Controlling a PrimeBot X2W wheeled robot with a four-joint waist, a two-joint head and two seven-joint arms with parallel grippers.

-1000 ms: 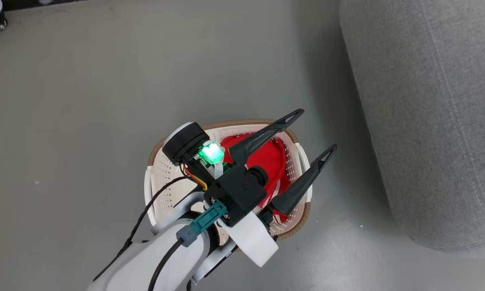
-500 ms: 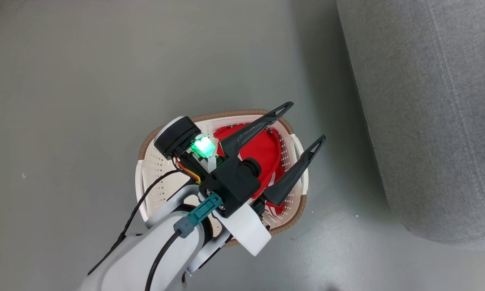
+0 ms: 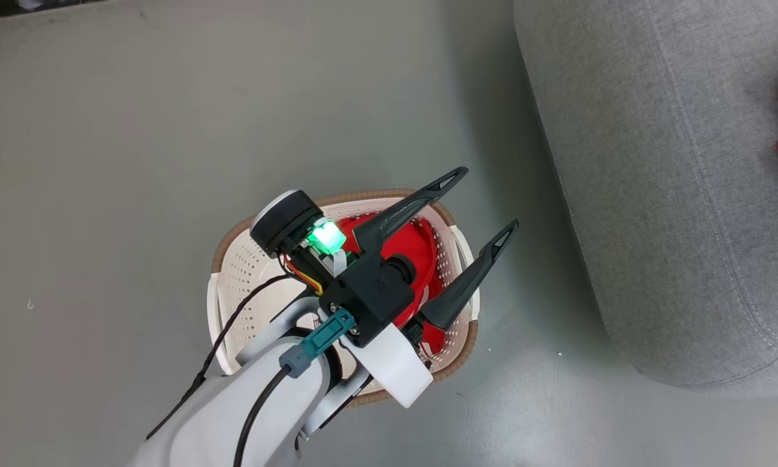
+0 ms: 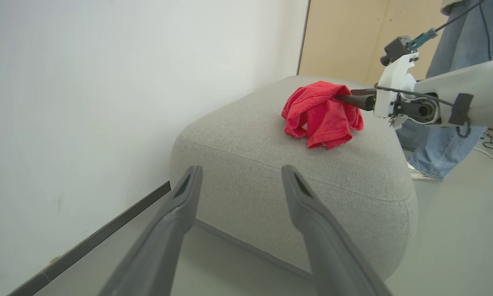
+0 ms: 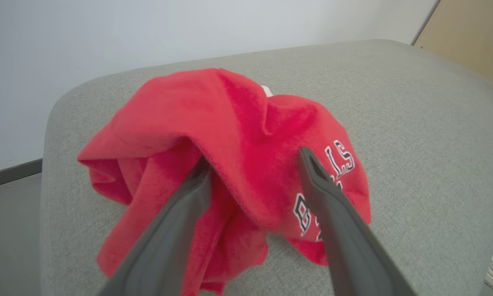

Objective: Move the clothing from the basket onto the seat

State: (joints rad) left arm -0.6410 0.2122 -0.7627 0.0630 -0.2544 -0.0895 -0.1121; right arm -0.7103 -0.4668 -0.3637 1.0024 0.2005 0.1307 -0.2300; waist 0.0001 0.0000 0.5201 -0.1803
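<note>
Bare grey floor (image 3: 135, 130) open around basket (image 3: 233, 228), red clothing (image 3: 414, 250) inside it under left gripper (image 3: 486, 200), fingers spread and empty, seat (image 3: 655, 194) rounded edge near basket, another red garment (image 5: 238, 123) on seat top, right gripper (image 5: 254, 158) fingers apart, a fold between them

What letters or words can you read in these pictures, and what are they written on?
"LS": white letters with dark outlines on the red clothing lying on the seat.
"B": lower on the same clothing; the letters in between are hidden behind a finger of the right hand.
No other text is legible.
</note>
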